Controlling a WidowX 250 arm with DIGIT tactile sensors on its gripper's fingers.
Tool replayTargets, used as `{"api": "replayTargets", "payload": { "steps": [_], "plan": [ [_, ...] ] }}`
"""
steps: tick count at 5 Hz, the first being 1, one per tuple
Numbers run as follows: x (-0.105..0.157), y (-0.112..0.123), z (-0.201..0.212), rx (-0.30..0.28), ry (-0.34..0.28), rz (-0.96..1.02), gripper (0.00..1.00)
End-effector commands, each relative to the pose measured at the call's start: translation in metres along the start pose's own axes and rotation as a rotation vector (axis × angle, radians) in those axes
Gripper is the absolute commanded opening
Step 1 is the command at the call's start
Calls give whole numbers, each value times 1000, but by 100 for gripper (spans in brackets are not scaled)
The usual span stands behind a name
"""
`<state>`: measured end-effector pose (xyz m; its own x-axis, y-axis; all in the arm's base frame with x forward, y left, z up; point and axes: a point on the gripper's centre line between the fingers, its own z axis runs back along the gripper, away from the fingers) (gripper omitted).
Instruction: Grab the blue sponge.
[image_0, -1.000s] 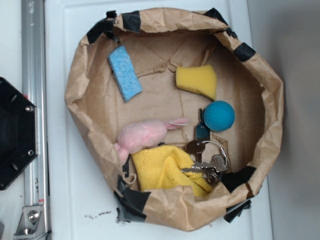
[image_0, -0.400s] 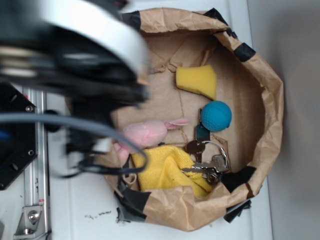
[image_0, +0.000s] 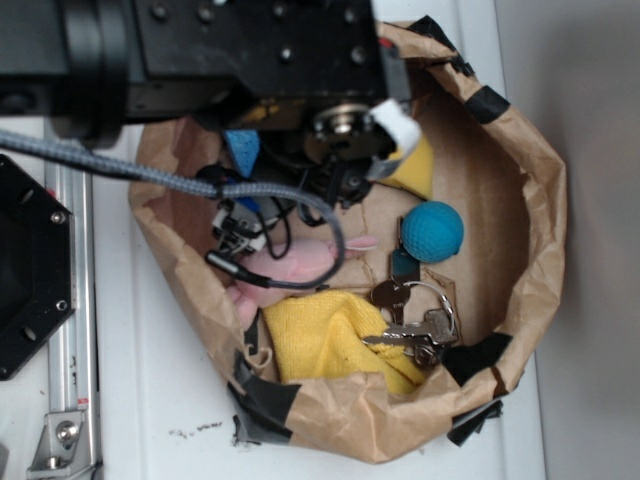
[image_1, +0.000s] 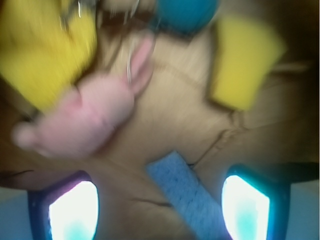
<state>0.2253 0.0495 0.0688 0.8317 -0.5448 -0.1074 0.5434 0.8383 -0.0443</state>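
The blue sponge (image_1: 187, 195) lies flat on the brown paper floor of the bag, running diagonally between my two fingers. In the wrist view my gripper (image_1: 159, 207) is open, its bright fingertips (image_1: 72, 212) far apart on either side of the sponge and not touching it. In the exterior view the black arm (image_0: 220, 50) covers the bag's upper left. Only a corner of the blue sponge (image_0: 240, 150) shows under it there, and the fingers are hidden. The wrist view is blurred.
A pink plush toy (image_0: 290, 265) lies just beside the sponge. A yellow wedge sponge (image_0: 415, 165), a teal ball (image_0: 433, 231), a yellow cloth (image_0: 330, 340) and a bunch of keys (image_0: 415, 320) share the bag. The crumpled paper bag wall (image_0: 540, 230) rings everything.
The arm has swung in from the left over the bag and now hides most of the blue sponge in the exterior view. The objects in the bag have not moved.
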Motion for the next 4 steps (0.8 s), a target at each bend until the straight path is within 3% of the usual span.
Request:
{"api": "replayTargets", "payload": {
  "steps": [1, 2, 4],
  "plan": [
    [-14, -9, -28, 85, -53, -137, 100],
    [-15, 12, -45, 114, -48, -116, 100],
    [-15, 30, -54, 156, -24, -46, 100]
  ]
}}
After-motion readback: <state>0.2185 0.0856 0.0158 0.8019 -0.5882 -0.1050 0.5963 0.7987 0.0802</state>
